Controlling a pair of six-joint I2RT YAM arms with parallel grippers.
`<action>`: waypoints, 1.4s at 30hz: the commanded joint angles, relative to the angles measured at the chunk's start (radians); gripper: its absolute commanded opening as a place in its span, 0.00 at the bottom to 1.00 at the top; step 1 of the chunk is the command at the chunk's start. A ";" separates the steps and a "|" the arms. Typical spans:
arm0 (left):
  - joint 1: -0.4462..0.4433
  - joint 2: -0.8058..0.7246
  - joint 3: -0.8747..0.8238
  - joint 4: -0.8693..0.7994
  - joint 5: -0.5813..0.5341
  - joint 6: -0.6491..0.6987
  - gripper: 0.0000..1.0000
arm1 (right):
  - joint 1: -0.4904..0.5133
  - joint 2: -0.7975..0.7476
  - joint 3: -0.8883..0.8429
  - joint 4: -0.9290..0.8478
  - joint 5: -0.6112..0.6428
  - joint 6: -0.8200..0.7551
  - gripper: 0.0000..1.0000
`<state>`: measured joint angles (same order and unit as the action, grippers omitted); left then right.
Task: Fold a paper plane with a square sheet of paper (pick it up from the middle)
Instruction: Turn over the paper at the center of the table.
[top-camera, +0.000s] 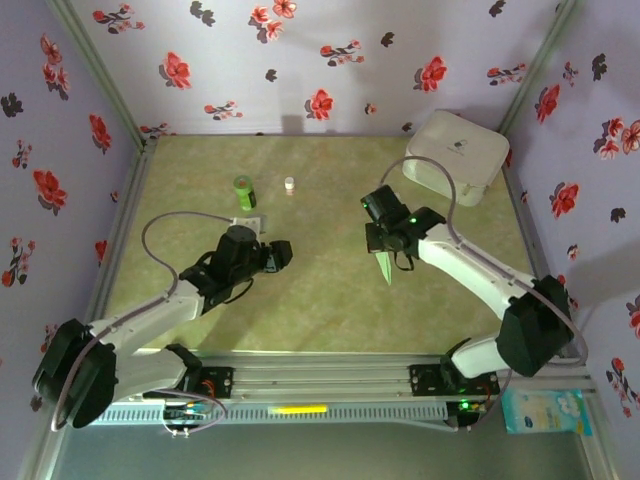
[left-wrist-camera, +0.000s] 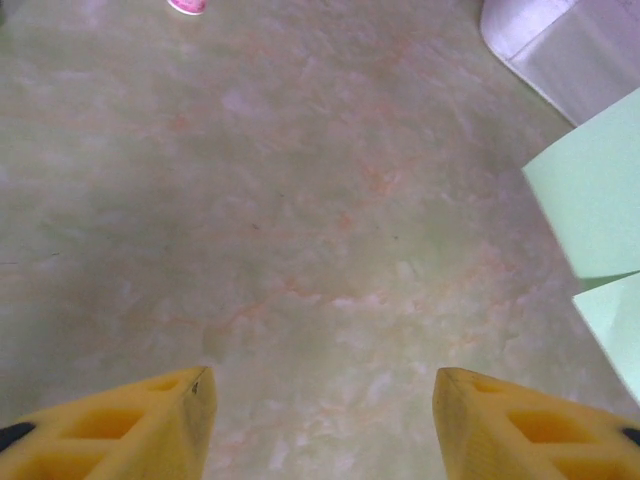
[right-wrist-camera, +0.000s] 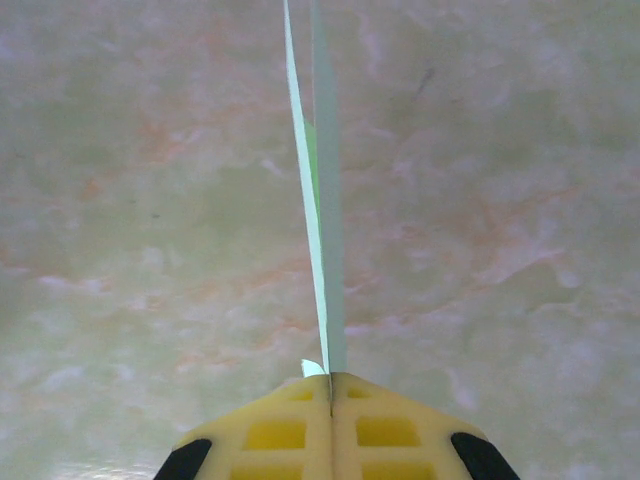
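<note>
Paper plane (right-wrist-camera: 322, 250), slim creased pale-green dart, pinched by right end effector (right-wrist-camera: 331, 380).

Quick tally: there were two arms, so two grippers, the left gripper (left-wrist-camera: 325, 385) and the right gripper (right-wrist-camera: 331, 378). There was one white rounded case (top-camera: 457, 155), which I'll use as my landmark. I counted one paper plane (top-camera: 386, 266), nearer the arms than the case and a bit to its left. There was one green bottle (top-camera: 245, 192) well left of the case, one tiny white thing (top-camera: 289, 185) between them, just beside the bottle, and one blue-and-white packet (top-camera: 545, 411) well apart from the case, past the near rail.
</note>
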<state>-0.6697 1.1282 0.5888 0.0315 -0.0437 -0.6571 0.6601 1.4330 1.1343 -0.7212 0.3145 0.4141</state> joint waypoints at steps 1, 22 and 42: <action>0.020 -0.044 0.002 -0.043 -0.074 0.011 0.65 | 0.050 0.046 0.038 -0.095 0.228 -0.016 0.01; 0.153 -0.408 -0.222 0.005 -0.051 -0.166 1.00 | 0.285 0.573 0.353 -0.039 -0.096 0.107 0.14; 0.118 0.264 0.106 -0.009 0.429 -0.154 0.57 | -0.210 0.105 -0.368 0.731 -0.861 0.364 0.18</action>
<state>-0.5358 1.3315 0.6472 0.0433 0.3229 -0.7830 0.4614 1.5410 0.7979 -0.0673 -0.4191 0.7448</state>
